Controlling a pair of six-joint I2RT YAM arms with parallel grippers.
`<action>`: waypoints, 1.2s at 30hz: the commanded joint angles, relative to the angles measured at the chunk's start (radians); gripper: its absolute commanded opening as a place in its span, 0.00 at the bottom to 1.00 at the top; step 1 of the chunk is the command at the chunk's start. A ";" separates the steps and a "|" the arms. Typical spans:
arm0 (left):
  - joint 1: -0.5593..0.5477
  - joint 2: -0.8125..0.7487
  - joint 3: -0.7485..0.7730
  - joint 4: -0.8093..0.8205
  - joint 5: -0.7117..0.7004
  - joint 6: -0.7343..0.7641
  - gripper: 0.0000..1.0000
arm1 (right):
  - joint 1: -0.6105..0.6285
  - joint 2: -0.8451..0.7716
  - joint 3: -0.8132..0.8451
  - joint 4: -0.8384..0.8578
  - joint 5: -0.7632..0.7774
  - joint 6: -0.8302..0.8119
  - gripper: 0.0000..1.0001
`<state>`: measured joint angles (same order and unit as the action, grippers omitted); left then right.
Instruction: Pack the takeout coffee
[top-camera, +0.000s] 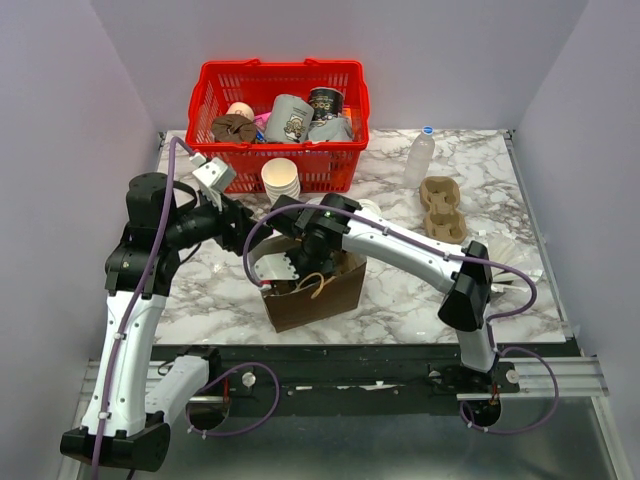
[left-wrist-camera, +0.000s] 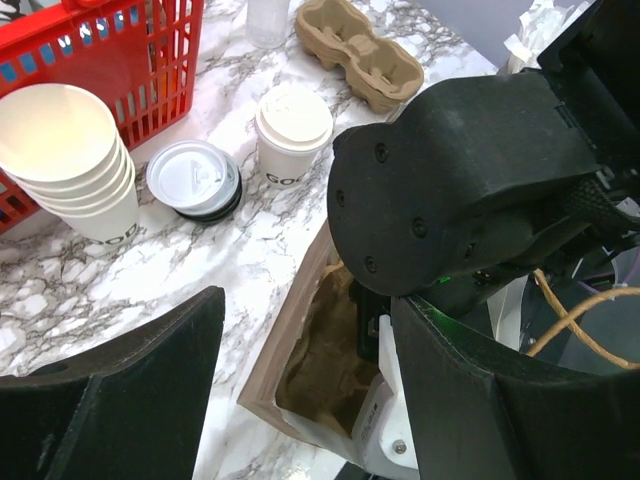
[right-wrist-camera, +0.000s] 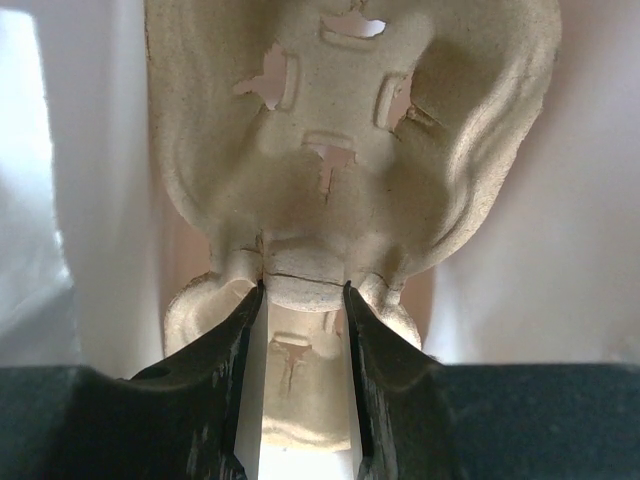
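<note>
While the right gripper pinches the middle tab of a pulp tray, seemingly down inside the bag, the coffee stands lidded on the marble, upper centre of the left wrist view, not yet packed. I'd say the tray is being seated first. Next it needs letting go and that arm must lift out, since its wrist covers most of the bag's mouth. Over the bag's edge the left gripper hovers, jaws wide and empty, apart from the cup. Just left of the coffee lie loose lids and a cup stack, easy to mistake; a second tray sits above it, the basket upper left
</note>
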<state>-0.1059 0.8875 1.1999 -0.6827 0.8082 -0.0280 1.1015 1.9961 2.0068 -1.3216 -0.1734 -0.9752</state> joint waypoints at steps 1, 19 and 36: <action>0.006 -0.004 0.030 0.011 -0.030 0.008 0.76 | 0.004 0.038 -0.043 -0.189 -0.038 -0.031 0.01; 0.012 -0.013 0.027 0.003 -0.027 0.046 0.79 | 0.004 -0.046 -0.043 -0.136 0.051 0.018 0.58; 0.011 -0.053 -0.066 -0.135 0.042 0.191 0.84 | 0.003 -0.216 -0.026 -0.010 0.029 0.110 0.71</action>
<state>-0.0982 0.8658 1.1709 -0.7624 0.8051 0.1020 1.0996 1.8549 1.9907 -1.3338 -0.1425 -0.9119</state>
